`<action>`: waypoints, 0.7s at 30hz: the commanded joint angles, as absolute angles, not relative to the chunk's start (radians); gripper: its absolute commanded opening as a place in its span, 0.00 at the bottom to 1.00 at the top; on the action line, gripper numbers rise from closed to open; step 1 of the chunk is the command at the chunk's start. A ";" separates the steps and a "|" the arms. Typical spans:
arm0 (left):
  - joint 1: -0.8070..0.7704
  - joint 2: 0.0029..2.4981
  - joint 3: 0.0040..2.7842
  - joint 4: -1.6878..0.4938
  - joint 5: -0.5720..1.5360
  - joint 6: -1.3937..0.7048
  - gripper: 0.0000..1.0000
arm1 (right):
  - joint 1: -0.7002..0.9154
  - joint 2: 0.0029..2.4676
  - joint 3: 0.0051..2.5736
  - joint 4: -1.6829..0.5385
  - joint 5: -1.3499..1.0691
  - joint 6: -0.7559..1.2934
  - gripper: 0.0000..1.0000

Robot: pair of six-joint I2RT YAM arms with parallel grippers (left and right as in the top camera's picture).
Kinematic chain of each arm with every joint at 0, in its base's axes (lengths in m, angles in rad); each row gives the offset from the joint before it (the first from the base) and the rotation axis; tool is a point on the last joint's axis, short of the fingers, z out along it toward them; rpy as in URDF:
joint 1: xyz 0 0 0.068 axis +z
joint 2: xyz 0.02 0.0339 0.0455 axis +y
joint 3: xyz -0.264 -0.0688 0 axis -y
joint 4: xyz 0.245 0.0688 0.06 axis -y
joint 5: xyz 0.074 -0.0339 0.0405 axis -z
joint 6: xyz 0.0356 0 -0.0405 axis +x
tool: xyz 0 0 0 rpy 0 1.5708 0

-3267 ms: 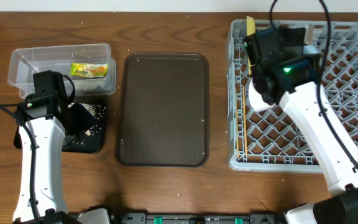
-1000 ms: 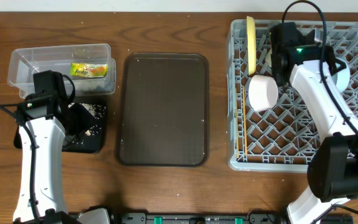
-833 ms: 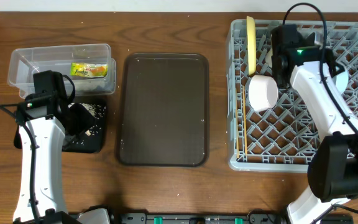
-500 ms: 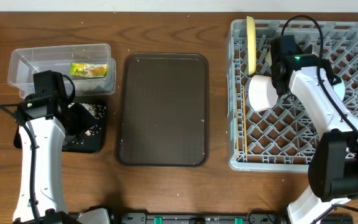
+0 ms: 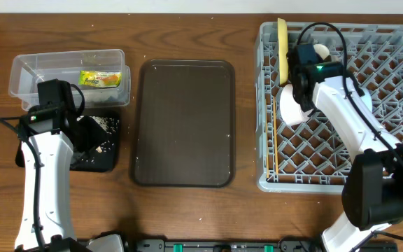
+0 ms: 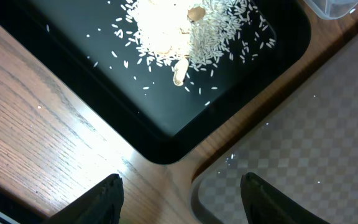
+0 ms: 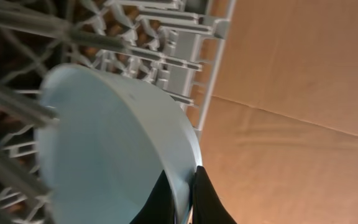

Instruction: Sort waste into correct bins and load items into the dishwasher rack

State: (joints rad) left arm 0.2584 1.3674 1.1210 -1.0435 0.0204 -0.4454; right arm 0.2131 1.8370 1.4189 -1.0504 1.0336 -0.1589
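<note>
My right gripper (image 5: 301, 84) (image 7: 188, 171) is shut on the thin rim of a pale blue bowl (image 5: 291, 106) (image 7: 104, 143), which lies tilted near the middle of the grey dishwasher rack (image 5: 397, 42) (image 7: 166, 31). A yellow plate (image 5: 283, 42) stands on edge behind it, a small white cup (image 5: 320, 50) sits beside my wrist, and chopsticks (image 5: 274, 136) lie along the rack's left wall. My left gripper (image 5: 84, 134) (image 6: 182, 180) hangs open and empty over the black tray (image 5: 89, 162) (image 6: 73, 56) holding rice scraps (image 6: 173, 31). The wrapper (image 5: 100, 78) lies in the clear box (image 5: 26, 70).
A large dark brown serving tray (image 5: 184, 122) (image 6: 316, 143) lies between the bins and the rack; its corner sits just right of the black tray. Bare wooden table (image 6: 36, 143) shows under my left fingers.
My right wrist has swung left and toward the table's front over the rack, and the bowl in its grip has shifted slightly. The left arm has not moved.
</note>
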 commanded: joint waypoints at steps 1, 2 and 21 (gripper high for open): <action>0.262 1.369 1.117 -1.050 0.019 -0.451 0.64 | 0.250 1.851 1.410 -1.071 0.613 -0.076 0.03; 0.262 1.369 1.117 -1.050 0.019 -0.451 0.64 | 0.250 1.851 1.410 -1.081 0.575 -0.075 0.03; 0.262 1.369 1.117 -1.051 0.019 -0.451 0.64 | 0.217 1.712 1.411 -1.081 0.406 0.071 0.19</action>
State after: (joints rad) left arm 0.2584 1.3674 1.1210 -1.0454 0.0204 -0.4454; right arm 0.2409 1.8141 1.4117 -1.0962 0.4244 -0.0486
